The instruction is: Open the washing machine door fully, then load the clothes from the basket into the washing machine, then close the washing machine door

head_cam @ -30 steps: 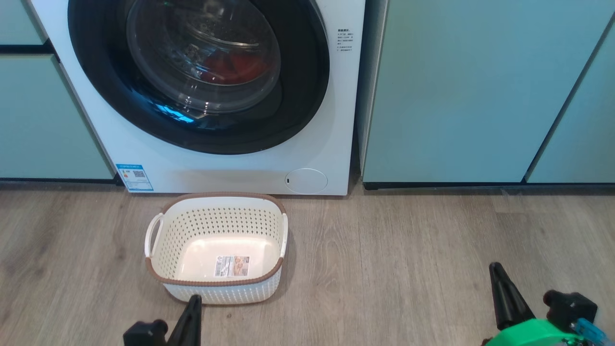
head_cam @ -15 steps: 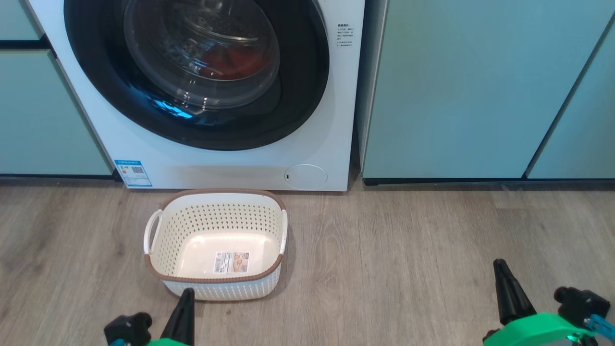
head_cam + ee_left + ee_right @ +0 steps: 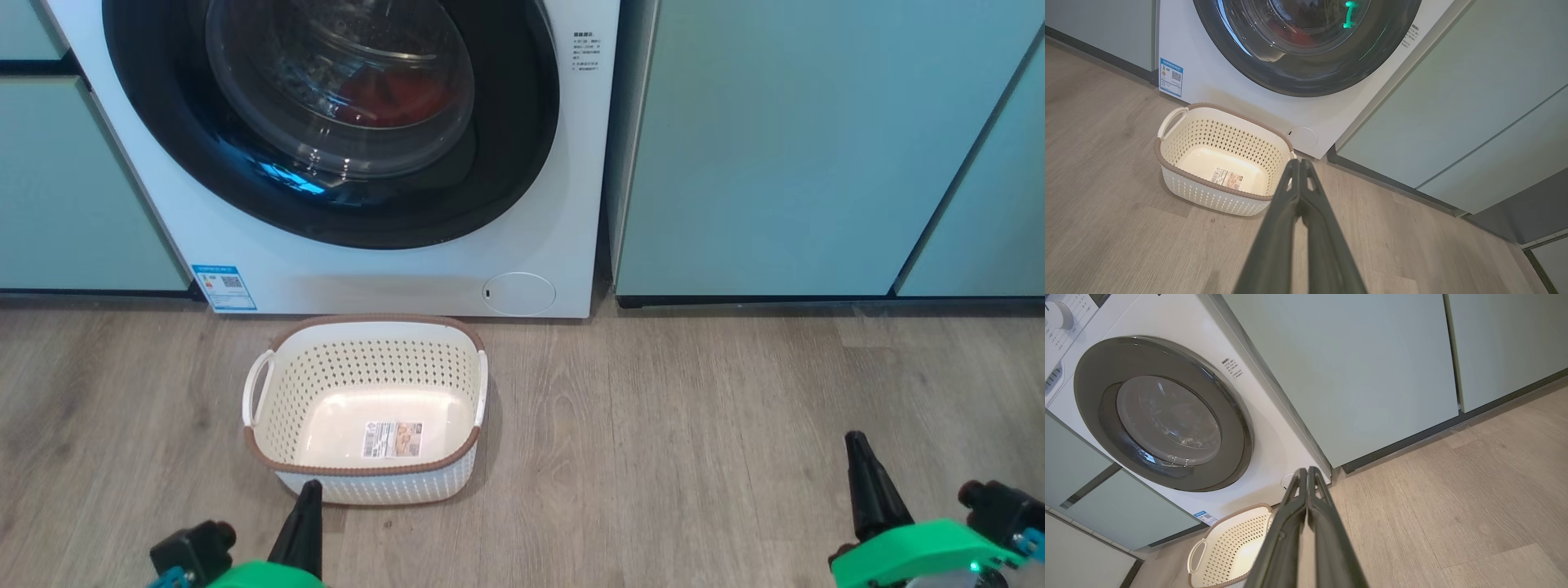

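The washing machine (image 3: 571,204) stands white between teal cabinets. Its door (image 3: 506,147) is closed flat against the front, black rim around a clear glass bowl. Through the glass I see the red clothes (image 3: 388,94) lying in the drum. The basket (image 3: 363,408) sits on the floor in front of the machine, with nothing in it but a sticker at its bottom. My left gripper (image 3: 309,494) is shut, low at the basket's near side. Far to the right over bare floor, my right gripper (image 3: 856,445) is shut too. In the wrist views the door (image 3: 1163,412), the basket (image 3: 1180,179) and each shut gripper (image 3: 1299,162) (image 3: 1306,470) appear.
Pale teal cabinets (image 3: 775,147) flank the machine on both sides, with a dark plinth along the wood floor (image 3: 669,457). A small round hatch (image 3: 518,292) and a blue-and-white label (image 3: 223,287) sit low on the machine's front.
The head camera has tilted, so machine and basket sit slightly higher in the picture. Both grippers sit a little higher and further outward in view, still shut.
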{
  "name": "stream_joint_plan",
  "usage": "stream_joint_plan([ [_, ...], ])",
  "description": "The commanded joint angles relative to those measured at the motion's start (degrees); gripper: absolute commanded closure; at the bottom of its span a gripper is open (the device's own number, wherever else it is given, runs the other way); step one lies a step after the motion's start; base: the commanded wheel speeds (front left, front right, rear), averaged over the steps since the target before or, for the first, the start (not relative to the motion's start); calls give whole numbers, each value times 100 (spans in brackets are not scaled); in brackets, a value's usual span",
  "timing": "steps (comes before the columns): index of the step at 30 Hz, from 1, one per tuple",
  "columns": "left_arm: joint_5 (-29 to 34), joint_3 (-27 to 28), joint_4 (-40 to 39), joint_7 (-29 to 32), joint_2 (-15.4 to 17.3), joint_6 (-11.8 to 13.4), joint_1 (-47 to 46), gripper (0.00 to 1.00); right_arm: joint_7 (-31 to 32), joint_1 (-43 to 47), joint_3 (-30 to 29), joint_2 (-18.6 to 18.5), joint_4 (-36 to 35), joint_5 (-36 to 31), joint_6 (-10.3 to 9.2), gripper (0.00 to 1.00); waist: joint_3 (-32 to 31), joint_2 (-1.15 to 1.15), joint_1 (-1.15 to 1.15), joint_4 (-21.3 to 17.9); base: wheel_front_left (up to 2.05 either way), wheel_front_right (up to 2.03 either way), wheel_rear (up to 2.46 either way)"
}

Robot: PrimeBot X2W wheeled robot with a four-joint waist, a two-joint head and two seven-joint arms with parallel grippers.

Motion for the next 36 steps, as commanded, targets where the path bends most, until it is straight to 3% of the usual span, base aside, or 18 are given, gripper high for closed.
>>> stream_joint_plan([
  [1, -139, 129, -154, 28, 16, -40, -332, 100, 49, -344, 6, -27, -212, 147, -1, 100, 6, 0, 0, -1, 0, 0, 0],
  [36, -2348, 517, -111, 604, 33, -255, -739, 100, 633, -663, -50, -37, -253, 2315, -1, 100, 202, 0, 0, -15, 0, 0, 0],
])
